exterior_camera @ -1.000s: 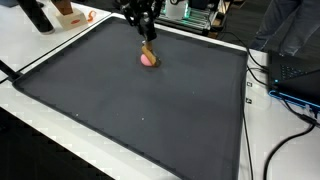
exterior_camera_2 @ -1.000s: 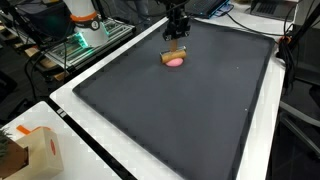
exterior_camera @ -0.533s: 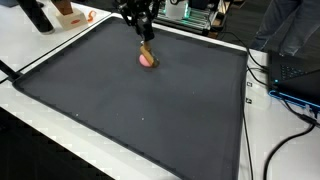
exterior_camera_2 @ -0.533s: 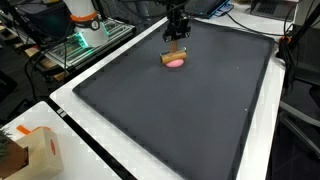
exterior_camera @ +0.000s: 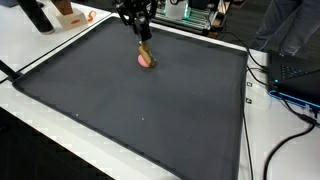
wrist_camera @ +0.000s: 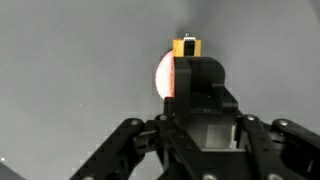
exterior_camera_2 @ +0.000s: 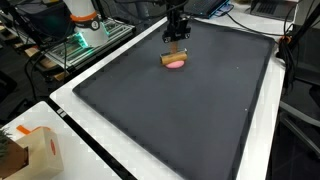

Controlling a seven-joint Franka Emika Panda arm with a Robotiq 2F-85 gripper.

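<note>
Exterior views first: a white surface (exterior_camera: 45, 48) is seen with a big dark mat (exterior_camera: 150, 115) laid over most of it, probably so small stuff gets a flat, grippy spot to sit on. Near the mat's top edge, a bit left of centre in the frame, the pincer (exterior_camera: 143, 37) is pointed straight down. It looks pinched tight on the handle of a little tan roller (exterior_camera: 145, 47), which is held upright by its top end. Right under that, a pink round piece (exterior_camera: 148, 60) is seen resting on the mat. The two look like they're touching, but whether they're one item or two can't be told.

Wrist view backs this up. The fingers are seen about half open on the handle, with the end of the tan roller (wrist_camera: 186, 46) poking out past them. The pink round piece (wrist_camera: 162, 75) is mostly hidden by the pincer itself and only peeks out at centre left. A top-down hold like that is likely used because the handle is narrow and stands tall.

Around it, green-lit electronics (exterior_camera_2: 85, 45) are parked off the mat at upper left of an exterior view. A cardboard box (exterior_camera_2: 35, 150) is sat at lower left, and cables (exterior_camera: 290, 95) are strewn along the right edge. All of it is kept well apart from the pincer, so nothing is blocking it.
</note>
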